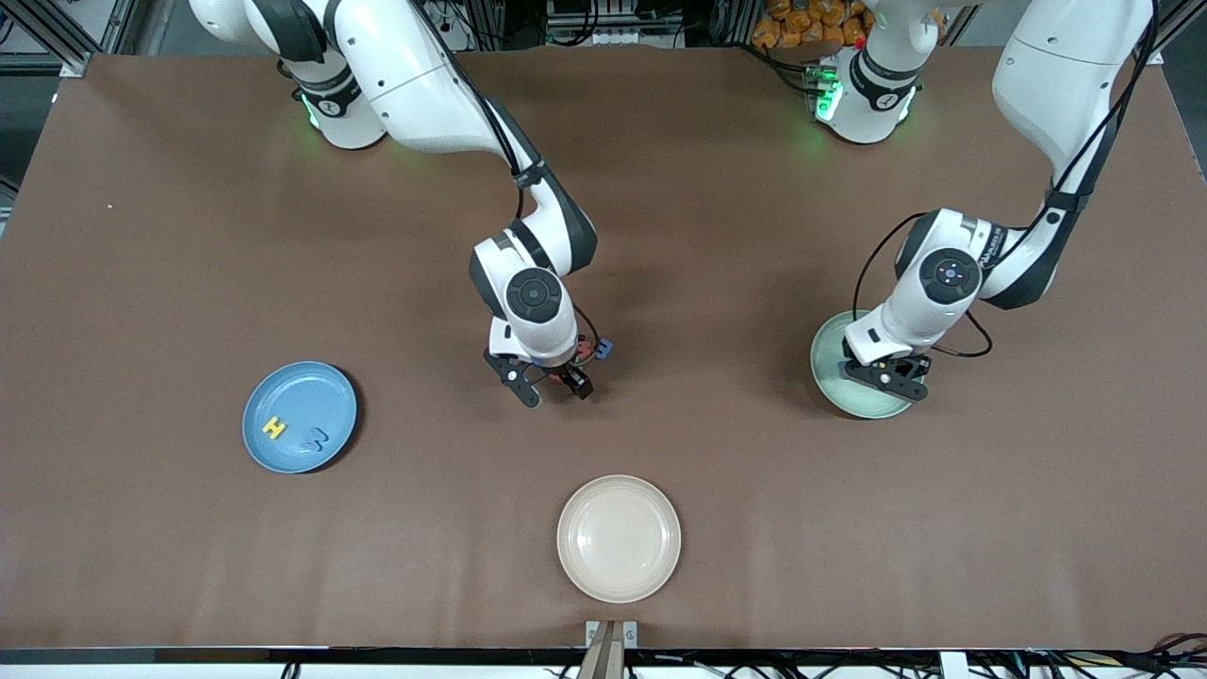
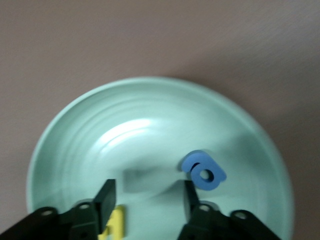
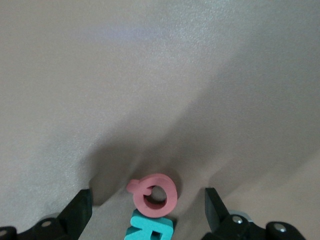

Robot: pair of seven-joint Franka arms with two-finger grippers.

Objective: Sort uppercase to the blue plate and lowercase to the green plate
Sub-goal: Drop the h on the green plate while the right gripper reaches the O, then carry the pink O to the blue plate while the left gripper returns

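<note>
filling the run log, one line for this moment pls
left gripper open over green plate, blue a on it | right gripper open over red Q

**Left gripper over the green plate**

The left gripper [image 2: 147, 200] hangs over the pale green plate [image 2: 150, 105], its two dark fingers [image 2: 106, 196] parted with nothing between them. A blue letter a [image 2: 203, 171] lies flat in the plate, just beside one finger. A yellow letter [image 2: 116, 223] lies in the plate too, partly hidden under the other finger. Brown tabletop [image 2: 160, 35] surrounds the plate.
</note>
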